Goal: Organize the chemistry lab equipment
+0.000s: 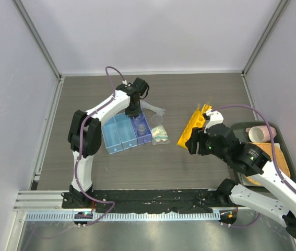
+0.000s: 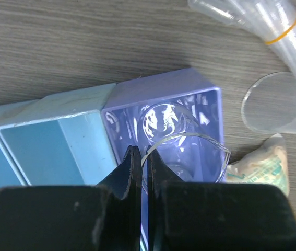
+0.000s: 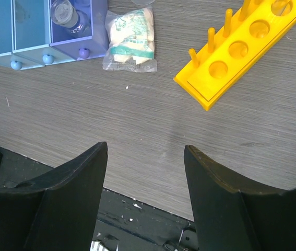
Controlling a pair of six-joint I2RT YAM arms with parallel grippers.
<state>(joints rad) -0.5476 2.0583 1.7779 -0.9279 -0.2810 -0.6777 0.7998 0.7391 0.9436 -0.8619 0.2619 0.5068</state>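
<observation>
Left gripper (image 2: 142,154) clamped on beaker (image 2: 187,157) rim, purple bin (image 2: 153,91) beneath.
Thin rim could slip, tipping beaker; right gripper (image 3: 145,149) apart, empty.

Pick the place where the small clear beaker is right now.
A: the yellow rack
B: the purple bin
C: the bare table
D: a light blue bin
B: in the left wrist view, the left fingers pinch the rim of the clear beaker inside the purple bin, beside the light blue bins.
</observation>
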